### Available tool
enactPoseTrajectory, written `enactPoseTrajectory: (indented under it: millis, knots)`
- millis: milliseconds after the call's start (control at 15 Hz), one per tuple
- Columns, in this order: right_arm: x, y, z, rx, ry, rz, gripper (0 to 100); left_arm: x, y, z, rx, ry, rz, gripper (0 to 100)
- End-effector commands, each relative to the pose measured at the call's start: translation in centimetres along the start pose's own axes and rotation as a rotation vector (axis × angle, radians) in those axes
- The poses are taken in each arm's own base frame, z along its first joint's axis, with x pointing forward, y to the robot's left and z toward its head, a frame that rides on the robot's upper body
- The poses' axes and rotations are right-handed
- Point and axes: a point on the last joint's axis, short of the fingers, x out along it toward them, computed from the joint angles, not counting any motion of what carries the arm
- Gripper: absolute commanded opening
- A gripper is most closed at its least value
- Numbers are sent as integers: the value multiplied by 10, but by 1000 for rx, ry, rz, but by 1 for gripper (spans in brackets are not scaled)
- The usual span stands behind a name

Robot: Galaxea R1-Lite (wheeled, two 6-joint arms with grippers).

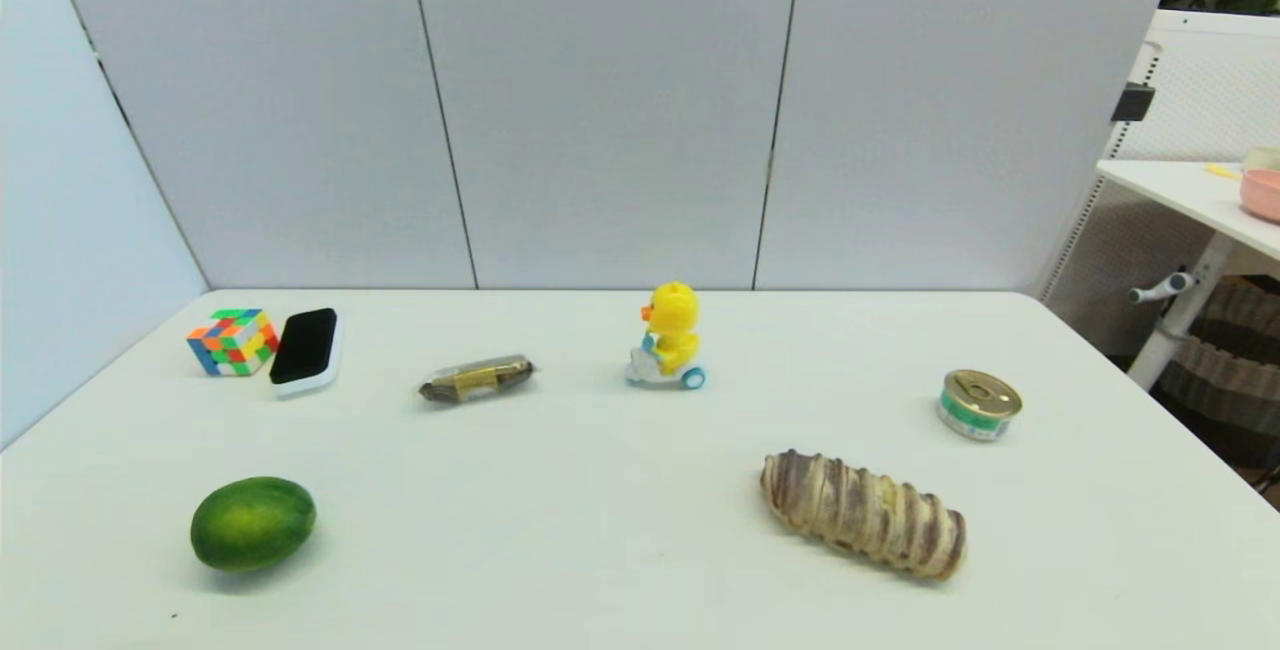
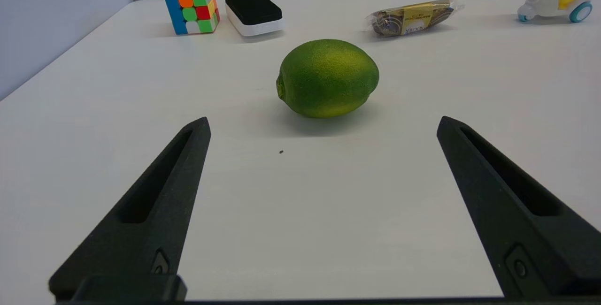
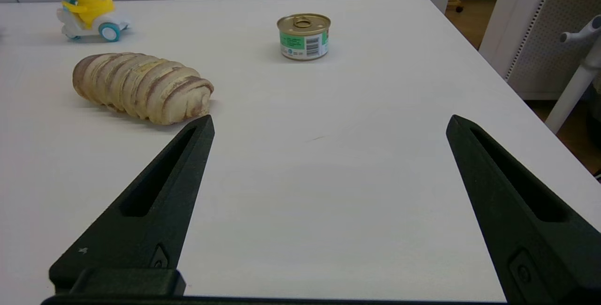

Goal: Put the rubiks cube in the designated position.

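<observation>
Sealed tin can (image 1: pixel 979 405), pull-tab lid on, stands right of the duck scooter toy (image 1: pixel 670 337). Left gripper (image 2: pixel 323 124) spread wide, holding nothing, low over the table (image 1: pixel 600 530) just short of the lime (image 2: pixel 327 78). Right gripper (image 3: pixel 328 124) equally wide, empty, beside the striped bread loaf (image 3: pixel 141 87). Rubiks cube (image 1: pixel 233 340) sits beyond the lime, touching or just beside a black-topped white eraser (image 1: pixel 305 350); a wrapped snack (image 1: pixel 476 378) lies between eraser and duck.

Left gripper (image 2: pixel 323 124), right gripper (image 3: pixel 329 122): matte black, two long tapered fingers each, long recessed slot, one small screw near base.
</observation>
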Motion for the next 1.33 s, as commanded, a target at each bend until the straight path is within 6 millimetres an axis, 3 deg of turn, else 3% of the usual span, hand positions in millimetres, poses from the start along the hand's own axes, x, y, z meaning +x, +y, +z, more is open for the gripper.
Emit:
enactPoseTrajectory:
  millis: [67, 1333]
  knots:
    - [0, 0, 0, 0, 0, 0, 100, 0, 0, 0, -7, -1, 7, 100]
    - [0, 0, 0, -1, 3, 0, 100, 0, 0, 0, -7, -1, 7, 100]
